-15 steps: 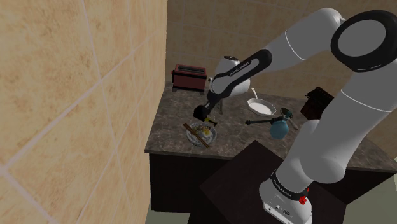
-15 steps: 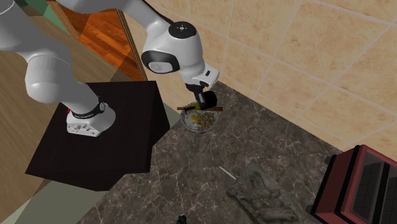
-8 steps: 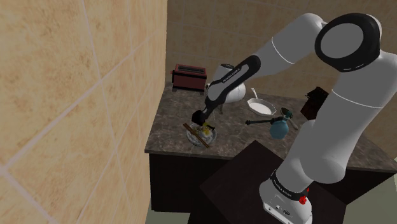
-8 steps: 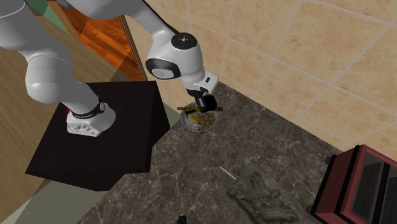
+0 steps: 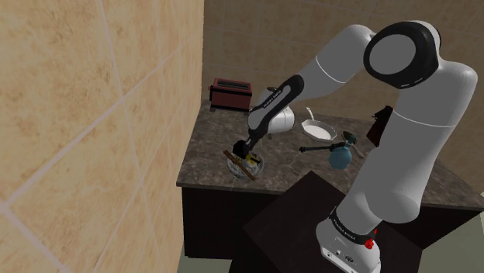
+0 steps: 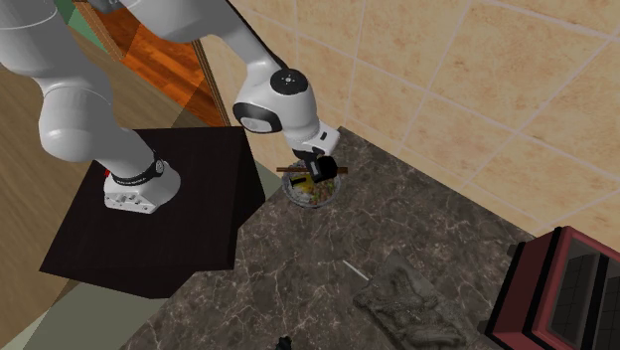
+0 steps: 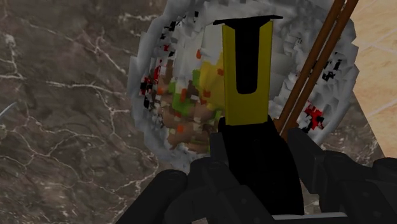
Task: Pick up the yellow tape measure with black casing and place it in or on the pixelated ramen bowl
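The tape measure (image 7: 249,114), black-cased with a yellow tongue sticking out, is clasped between my gripper's (image 7: 257,184) fingers and hangs just over the pixelated ramen bowl (image 7: 165,76). The bowl is pale grey with red, green and yellow bits inside, and brown chopsticks (image 7: 315,67) lie across its rim. In the shoulder view my gripper (image 5: 244,147) sits low over the bowl (image 5: 247,165) near the counter's front left corner. In the second exterior view the gripper (image 6: 320,171) is right above the bowl (image 6: 311,190).
On the dark marble counter (image 5: 291,167) stand a red toaster (image 5: 230,93), a white pan (image 5: 319,129) and a blue spray bottle (image 5: 341,153). A tiled wall (image 5: 93,116) rises close beside the bowl. A grey cloth (image 6: 407,298) lies mid-counter.
The gripper has come down with the tape measure, from a little above the bowl to just over its contents.
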Robot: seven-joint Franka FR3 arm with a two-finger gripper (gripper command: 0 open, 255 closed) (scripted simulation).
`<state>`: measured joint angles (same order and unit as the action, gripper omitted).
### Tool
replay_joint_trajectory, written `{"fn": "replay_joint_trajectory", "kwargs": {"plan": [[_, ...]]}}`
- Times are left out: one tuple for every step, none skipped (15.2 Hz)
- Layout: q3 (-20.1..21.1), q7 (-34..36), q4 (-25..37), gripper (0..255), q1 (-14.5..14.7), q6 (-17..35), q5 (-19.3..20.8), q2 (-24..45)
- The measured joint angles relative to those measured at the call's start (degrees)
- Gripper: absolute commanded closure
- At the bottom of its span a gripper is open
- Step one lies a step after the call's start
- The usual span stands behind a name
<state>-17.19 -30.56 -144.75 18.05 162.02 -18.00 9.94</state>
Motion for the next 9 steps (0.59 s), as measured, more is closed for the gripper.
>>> {"fn": "replay_joint_trajectory", "kwargs": {"plan": [[0.05, -0.1, 0.03, 255, -0.04, 0.06, -0.12, 0.09], [0.07, -0.13, 0.06, 255, -0.06, 0.08, -0.16, 0.13], [0.08, -0.16, 0.07, 255, -0.07, 0.09, -0.19, 0.15], [0.09, -0.16, 0.08, 255, -0.08, 0.09, -0.2, 0.16], [0.09, -0.17, 0.08, 255, -0.08, 0.09, -0.2, 0.16], [0.09, -0.17, 0.08, 0, -0.08, 0.1, -0.21, 0.17], [0.09, -0.17, 0.08, 0, -0.08, 0.1, -0.21, 0.17], [0.09, -0.17, 0.09, 0, -0.08, 0.11, -0.21, 0.17], [0.09, -0.17, 0.09, 0, -0.08, 0.11, -0.22, 0.17]]}}
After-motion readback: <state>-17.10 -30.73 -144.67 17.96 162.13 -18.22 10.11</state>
